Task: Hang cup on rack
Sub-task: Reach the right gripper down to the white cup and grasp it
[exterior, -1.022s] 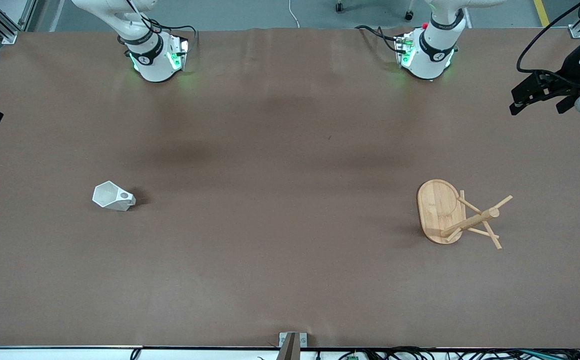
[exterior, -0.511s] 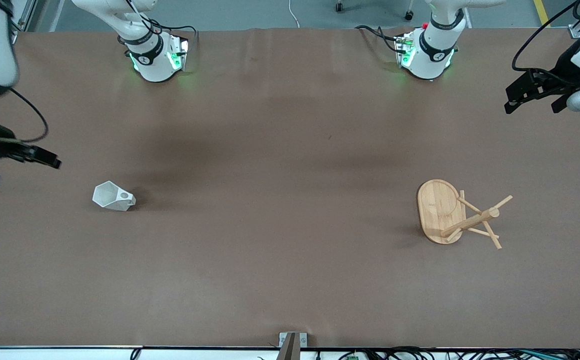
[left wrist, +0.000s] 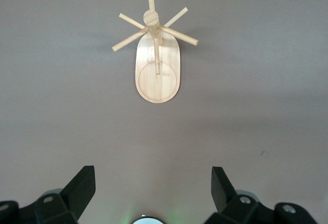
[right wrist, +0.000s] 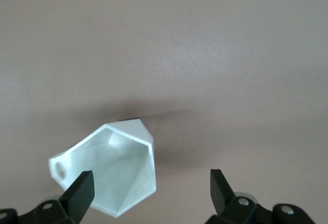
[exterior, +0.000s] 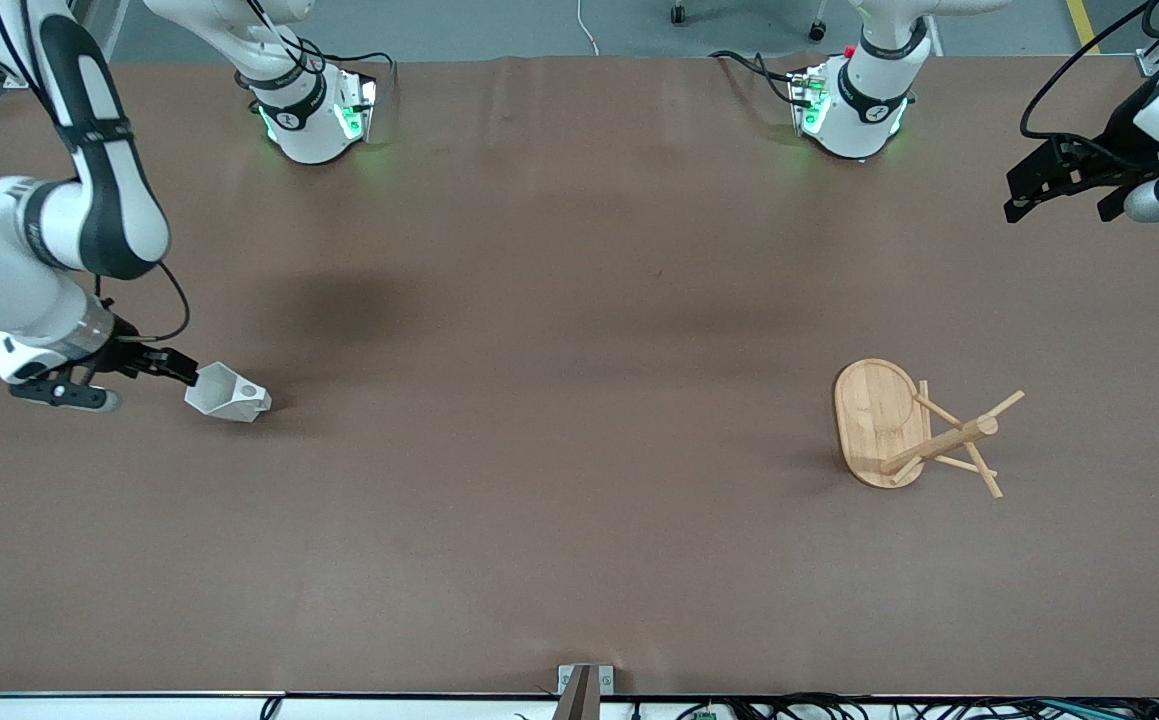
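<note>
While the small white faceted plastic cup (exterior: 226,393) lies tipped on the brown table (exterior: 559,560), well apart from the light bamboo rack (exterior: 914,427) toward the right arm's end, the right gripper (exterior: 177,370) is still coming down open-fingered above the cup. One finger should probably slip inside the wall, clear of the pierced tab. Spread wide too, the left gripper (exterior: 1029,198) waits high up toward the rack's end.

Right wrist view: cup (right wrist: 113,170) base hidden by its own open mouth; one finger (right wrist: 82,190) overlaps its rim, contact not resolvable. Front view: right tool (exterior: 154,368) fingertips too small to separate from the cup (exterior: 227,392). Left tool (exterior: 1049,185) body cut by the frame edge. Rack (left wrist: 157,55): topmost peg cropped in left wrist view.
</note>
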Controlling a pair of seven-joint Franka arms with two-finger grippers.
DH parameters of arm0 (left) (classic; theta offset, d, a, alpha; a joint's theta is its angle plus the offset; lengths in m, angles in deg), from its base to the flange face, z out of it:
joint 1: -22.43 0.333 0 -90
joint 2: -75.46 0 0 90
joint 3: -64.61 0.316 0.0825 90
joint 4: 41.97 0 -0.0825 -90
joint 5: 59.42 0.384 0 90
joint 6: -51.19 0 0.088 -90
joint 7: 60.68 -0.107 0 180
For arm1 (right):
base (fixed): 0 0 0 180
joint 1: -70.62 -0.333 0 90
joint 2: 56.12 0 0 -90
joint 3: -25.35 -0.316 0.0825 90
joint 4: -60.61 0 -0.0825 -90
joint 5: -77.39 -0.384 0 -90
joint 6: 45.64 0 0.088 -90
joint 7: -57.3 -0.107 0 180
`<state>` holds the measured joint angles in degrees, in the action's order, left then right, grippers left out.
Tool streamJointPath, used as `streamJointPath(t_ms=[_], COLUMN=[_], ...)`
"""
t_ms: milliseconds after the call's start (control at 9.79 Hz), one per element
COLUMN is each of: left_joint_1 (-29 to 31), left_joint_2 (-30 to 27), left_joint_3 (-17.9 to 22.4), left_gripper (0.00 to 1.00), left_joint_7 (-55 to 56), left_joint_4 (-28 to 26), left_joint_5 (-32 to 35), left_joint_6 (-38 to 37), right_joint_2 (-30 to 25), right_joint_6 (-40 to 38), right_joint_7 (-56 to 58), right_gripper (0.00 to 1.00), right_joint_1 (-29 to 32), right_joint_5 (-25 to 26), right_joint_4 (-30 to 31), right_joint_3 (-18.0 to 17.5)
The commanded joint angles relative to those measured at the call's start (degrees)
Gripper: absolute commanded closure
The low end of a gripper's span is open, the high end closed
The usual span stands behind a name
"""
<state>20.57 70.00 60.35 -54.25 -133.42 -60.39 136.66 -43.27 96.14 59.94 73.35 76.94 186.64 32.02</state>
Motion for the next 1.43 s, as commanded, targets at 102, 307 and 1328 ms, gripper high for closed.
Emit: streamJointPath(t_ms=[102, 307, 1328], left_joint_1=[-0.42, -0.95, -2.97], left_joint_2=[2.47, 2.65, 8.88], left_joint_3=[-0.14, -0.67, -2.52], left_gripper=[0.00, 0.00, 0.00], left_joint_7=[0.51, 0.69, 0.78], left_joint_4=[-0.13, 0.40, 2.60], left_joint_5=[0.18, 0.27, 0.27], left_joint_6=[-0.39, -0.39, 2.59], right_joint_2=[3.74, 5.51, 3.77], right_joint_6=[5.69, 7.55, -0.84], right_joint_7=[2.02, 1.93, 5.25], right_gripper=[0.00, 0.01, 1.00], right_joint_1=[1.22, 1.22, 0.70], right_joint_5=[-0.42, -0.42, -2.18], right_joint_4=[1.93, 2.11, -0.77], right_joint_3=[-0.25, -0.34, -0.87])
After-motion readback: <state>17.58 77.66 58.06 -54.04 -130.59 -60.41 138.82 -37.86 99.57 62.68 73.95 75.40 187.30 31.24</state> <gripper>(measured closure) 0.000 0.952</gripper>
